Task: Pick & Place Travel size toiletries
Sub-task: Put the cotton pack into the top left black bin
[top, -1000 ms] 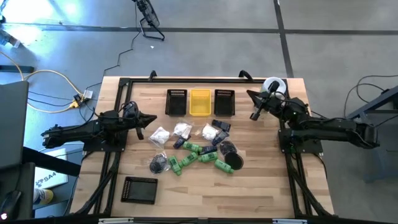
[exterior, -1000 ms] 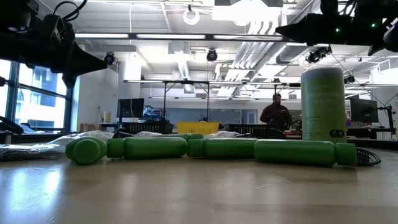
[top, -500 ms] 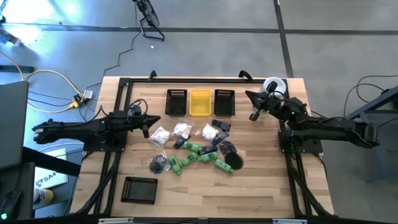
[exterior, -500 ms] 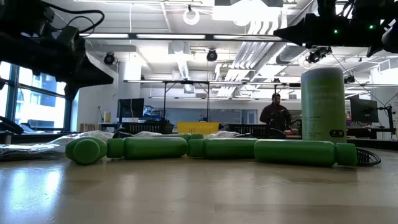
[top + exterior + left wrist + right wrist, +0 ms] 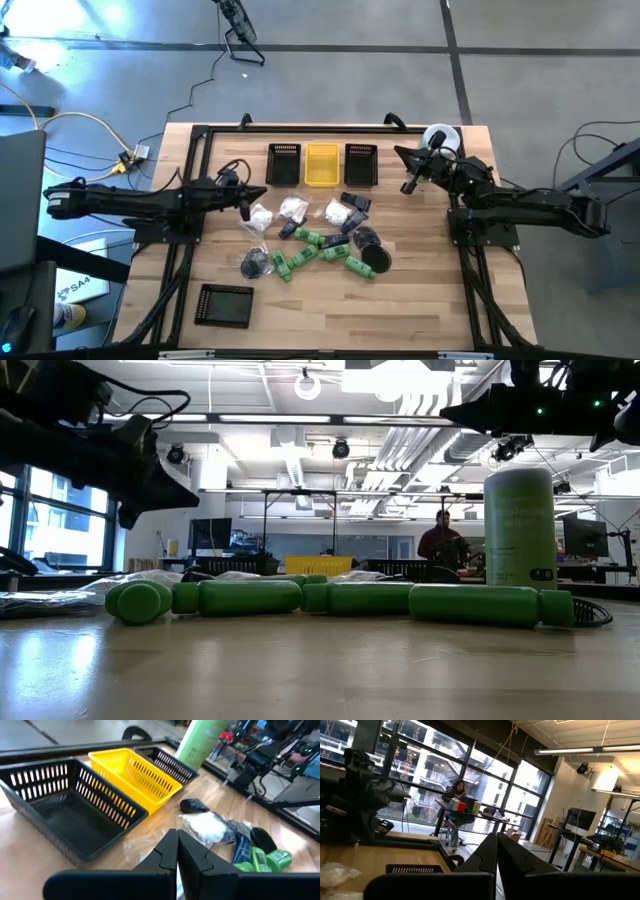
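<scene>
As seen from above, my left gripper (image 5: 246,205) has advanced to the white packets (image 5: 258,218) at the toiletry cluster's edge; my right gripper (image 5: 408,184) waits unmoved near the bins (image 5: 322,165). Left wrist view: fingers (image 5: 167,851) closed, empty, directly over a packet (image 5: 205,827). I judge pickup imminent.

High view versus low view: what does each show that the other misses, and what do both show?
Only the high view shows a black bin near the front edge. Only the low view shows a person in the room behind. Both show the three bins, two black flanking a yellow one, the white packets, the green bottles, the pale-green cylinder and the left gripper above the table.
</scene>
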`<control>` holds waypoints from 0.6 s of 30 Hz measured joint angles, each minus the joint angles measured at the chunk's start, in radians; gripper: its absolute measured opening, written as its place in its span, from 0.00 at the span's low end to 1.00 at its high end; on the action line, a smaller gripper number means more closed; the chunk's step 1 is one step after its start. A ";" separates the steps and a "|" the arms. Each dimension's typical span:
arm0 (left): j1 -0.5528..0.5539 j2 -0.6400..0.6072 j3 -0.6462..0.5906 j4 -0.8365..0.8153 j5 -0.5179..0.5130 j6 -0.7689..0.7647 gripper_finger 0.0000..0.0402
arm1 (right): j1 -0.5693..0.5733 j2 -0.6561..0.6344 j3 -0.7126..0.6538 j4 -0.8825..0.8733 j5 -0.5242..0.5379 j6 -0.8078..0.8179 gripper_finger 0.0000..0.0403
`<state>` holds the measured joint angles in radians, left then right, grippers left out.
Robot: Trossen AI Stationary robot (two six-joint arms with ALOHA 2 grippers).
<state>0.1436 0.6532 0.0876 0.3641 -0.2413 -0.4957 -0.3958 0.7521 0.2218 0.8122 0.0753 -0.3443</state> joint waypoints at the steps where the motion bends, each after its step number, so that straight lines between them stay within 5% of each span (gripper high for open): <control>1: 0.000 0.018 0.012 -0.003 0.000 -0.006 0.00 | 0.000 0.000 0.000 0.000 0.000 0.000 0.00; 11: -0.001 0.180 0.183 -0.181 0.003 0.039 0.00 | 0.000 0.000 0.000 0.000 0.000 -0.001 0.00; 18: -0.097 0.209 0.306 -0.451 0.018 0.010 0.00 | 0.000 0.000 0.000 0.000 0.003 0.004 0.00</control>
<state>0.0464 0.8623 0.3941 -0.0869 -0.2233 -0.4853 -0.3958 0.7521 0.2218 0.8120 0.0788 -0.3408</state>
